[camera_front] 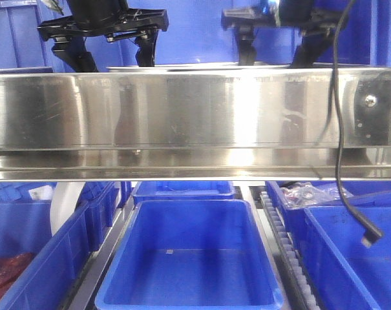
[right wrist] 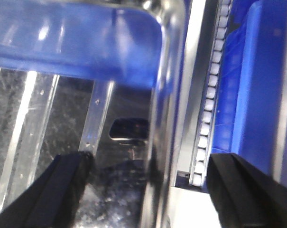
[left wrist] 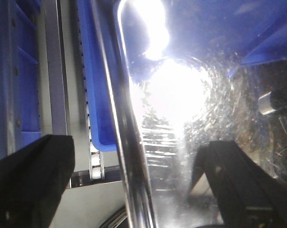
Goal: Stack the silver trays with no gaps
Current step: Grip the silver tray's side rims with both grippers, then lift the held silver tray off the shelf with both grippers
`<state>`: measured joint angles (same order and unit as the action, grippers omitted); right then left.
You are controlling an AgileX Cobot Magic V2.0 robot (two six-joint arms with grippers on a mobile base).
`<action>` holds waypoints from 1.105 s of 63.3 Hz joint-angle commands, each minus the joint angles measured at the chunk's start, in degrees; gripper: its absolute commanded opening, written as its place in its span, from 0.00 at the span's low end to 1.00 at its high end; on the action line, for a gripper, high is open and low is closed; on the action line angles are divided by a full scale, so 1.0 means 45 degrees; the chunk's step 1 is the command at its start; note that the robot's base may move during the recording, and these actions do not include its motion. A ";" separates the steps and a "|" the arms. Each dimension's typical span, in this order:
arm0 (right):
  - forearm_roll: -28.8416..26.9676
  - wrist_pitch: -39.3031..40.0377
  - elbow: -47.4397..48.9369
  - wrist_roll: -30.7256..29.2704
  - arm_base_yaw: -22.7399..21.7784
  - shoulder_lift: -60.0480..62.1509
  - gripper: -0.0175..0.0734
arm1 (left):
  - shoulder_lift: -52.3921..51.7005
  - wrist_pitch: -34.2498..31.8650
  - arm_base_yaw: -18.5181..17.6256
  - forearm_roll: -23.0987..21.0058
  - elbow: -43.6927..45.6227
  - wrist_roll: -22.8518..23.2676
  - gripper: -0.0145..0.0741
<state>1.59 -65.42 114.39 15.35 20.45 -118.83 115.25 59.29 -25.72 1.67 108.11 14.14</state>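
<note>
A silver tray (camera_front: 195, 66) shows only as a thin shiny rim just above the steel rail. In the left wrist view its glaring floor (left wrist: 181, 95) fills the right side, and its rolled left rim (left wrist: 134, 166) runs between the wide-apart fingers of my left gripper (left wrist: 138, 190), which is open and straddles that rim. My right gripper (right wrist: 155, 194) is open too and straddles the tray's right rim (right wrist: 157, 142), with one finger (right wrist: 62, 190) over the tray floor. Both grippers (camera_front: 112, 57) (camera_front: 277, 53) hang above the tray's two ends. Whether another tray lies beneath cannot be told.
A long broad steel shelf rail (camera_front: 195, 116) crosses the front view and hides the tray's body. Deep blue bins (camera_front: 189, 258) (camera_front: 350, 252) sit below it, and more stand behind. White roller tracks (right wrist: 209, 104) flank the middle blue bin. A black cable (camera_front: 369, 236) dangles at the right.
</note>
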 commanded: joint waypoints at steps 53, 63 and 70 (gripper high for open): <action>0.0085 -0.0545 0.0494 -0.0029 -0.0018 0.1134 0.26 | -0.0499 0.1077 0.0025 0.0160 0.1346 0.0702 0.12; 0.0097 -0.0817 0.0494 -0.0029 0.0046 0.2038 0.26 | -0.0786 0.2673 -0.0104 0.0832 0.2588 0.0653 0.12; 0.0187 -0.0867 0.0494 0.0191 0.0153 0.2881 0.26 | -0.1371 0.3327 -0.0421 0.1546 0.2899 0.0515 0.12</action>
<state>0.64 -70.44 114.87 16.73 20.69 -113.16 115.28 70.38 -26.03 4.86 118.17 17.92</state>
